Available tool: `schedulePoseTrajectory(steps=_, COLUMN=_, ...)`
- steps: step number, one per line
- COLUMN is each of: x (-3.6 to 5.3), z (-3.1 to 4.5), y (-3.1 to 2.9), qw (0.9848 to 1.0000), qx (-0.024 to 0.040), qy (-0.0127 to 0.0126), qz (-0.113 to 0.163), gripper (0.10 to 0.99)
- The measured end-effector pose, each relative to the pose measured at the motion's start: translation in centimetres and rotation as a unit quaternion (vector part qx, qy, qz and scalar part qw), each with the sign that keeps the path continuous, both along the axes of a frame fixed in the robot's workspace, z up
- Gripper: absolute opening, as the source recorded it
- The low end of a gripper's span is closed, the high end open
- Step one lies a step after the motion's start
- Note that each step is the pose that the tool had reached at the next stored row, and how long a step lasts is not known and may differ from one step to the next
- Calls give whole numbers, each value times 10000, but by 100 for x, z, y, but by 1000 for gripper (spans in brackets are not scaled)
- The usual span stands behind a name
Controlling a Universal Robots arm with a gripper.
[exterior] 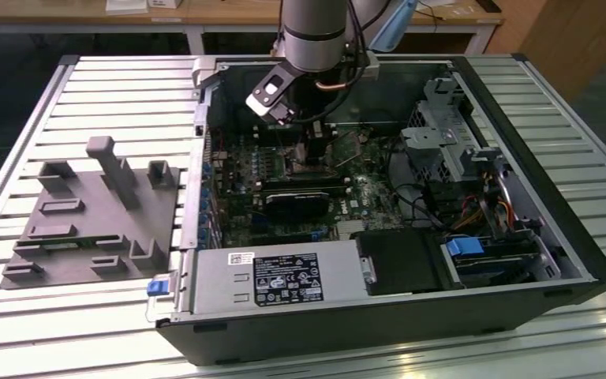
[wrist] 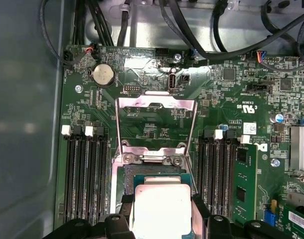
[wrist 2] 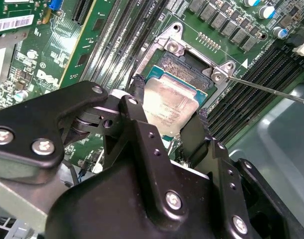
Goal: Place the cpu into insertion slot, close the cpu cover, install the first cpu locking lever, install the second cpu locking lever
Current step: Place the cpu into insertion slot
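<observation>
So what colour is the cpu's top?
The cpu top is dull silver-grey, clearest in the second wrist view.

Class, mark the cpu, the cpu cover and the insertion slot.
the cpu [wrist: 162, 209]: first wrist view, metal top.
the cpu cover [wrist: 179, 103]: first wrist view, frame bar.
the insertion slot [wrist 2: 184, 65]: second wrist view, dark contacts.

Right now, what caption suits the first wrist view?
Black gripper grips the square silver-grey cpu at the dark insertion slot; silvery cpu cover open.
</observation>
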State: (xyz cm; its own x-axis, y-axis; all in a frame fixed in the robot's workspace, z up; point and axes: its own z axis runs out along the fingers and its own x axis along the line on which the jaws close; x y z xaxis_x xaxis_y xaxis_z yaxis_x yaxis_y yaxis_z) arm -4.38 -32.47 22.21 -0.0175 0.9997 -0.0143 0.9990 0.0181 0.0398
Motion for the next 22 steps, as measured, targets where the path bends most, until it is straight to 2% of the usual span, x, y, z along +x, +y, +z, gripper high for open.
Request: schedulePoseTrajectory(steps=22, x=-14, z=-181, y=41, qw=9998, qx=2, qy=0, qz=-207, gripper=541)
